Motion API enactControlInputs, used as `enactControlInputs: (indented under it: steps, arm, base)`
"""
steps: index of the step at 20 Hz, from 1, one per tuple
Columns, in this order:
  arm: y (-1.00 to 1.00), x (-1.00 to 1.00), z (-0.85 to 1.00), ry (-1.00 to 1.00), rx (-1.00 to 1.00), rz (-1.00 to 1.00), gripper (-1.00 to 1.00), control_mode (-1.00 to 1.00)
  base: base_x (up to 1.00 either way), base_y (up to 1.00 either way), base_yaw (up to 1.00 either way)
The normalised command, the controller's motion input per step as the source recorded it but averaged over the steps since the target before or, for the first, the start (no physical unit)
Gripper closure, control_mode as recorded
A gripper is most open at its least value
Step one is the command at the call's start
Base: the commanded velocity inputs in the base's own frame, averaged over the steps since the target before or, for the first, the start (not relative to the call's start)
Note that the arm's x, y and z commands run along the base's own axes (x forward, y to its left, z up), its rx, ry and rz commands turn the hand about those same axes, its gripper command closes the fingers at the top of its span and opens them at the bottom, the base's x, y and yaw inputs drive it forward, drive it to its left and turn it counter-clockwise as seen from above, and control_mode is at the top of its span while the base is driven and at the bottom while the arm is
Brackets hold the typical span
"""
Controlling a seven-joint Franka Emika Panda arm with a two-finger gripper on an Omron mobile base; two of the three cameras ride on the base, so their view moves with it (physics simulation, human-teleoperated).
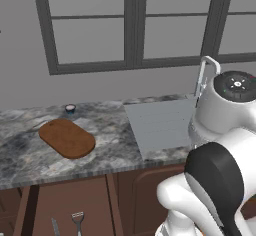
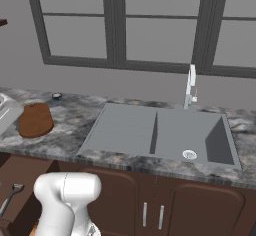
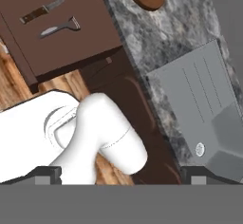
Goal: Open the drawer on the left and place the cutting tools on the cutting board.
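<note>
Now, dark-brown wooden drawer (image 3: 71, 33) pulled open, brown-handled knife (image 3: 42, 10) & grey peeler (image 3: 60, 27) inside, reddish-brown oblong cutting board (image 1: 67, 138) near counter's left end, gripper (image 3: 121, 174) jaws wide open, holding nothing.

Browns and greys across the kitchen scene

The flat oblong wooden cutting board (image 1: 67, 138) is reddish-brown on a worktop (image 1: 112, 150) of mottled grey, black and white stone. The shallow wooden drawer (image 3: 57, 28) is dark brown inside; its slim knife (image 3: 42, 10) has a brown handle and grey blade, the forked peeler (image 3: 59, 27) is grey. The sink basin (image 2: 165, 132) is plain matte grey, the small round cup (image 1: 70, 109) dark with teal.
</note>
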Motion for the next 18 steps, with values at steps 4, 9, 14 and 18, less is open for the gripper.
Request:
enactControlInputs:
  steps: [4, 9, 14, 18]
  arm:
    - [0.01, 1.00, 0.10, 0.23, 0.00, 0.21, -1.00, -1.00]
    - [0.00, 1.00, 0.00, 0.18, 0.00, 0.18, -1.00, -1.00]
    - [0.00, 0.42, -0.16, 0.12, -0.03, 0.66, -1.00, -1.00]
    - [0.00, -0.11, -0.57, 0.05, -0.07, 0.91, -1.00, -1.00]
  base:
    - [0.00, 0.00, 0.00]
    - [0.00, 0.00, 0.00]
    - [0.00, 0.00, 0.00]
    - [0.00, 0.00, 0.00]
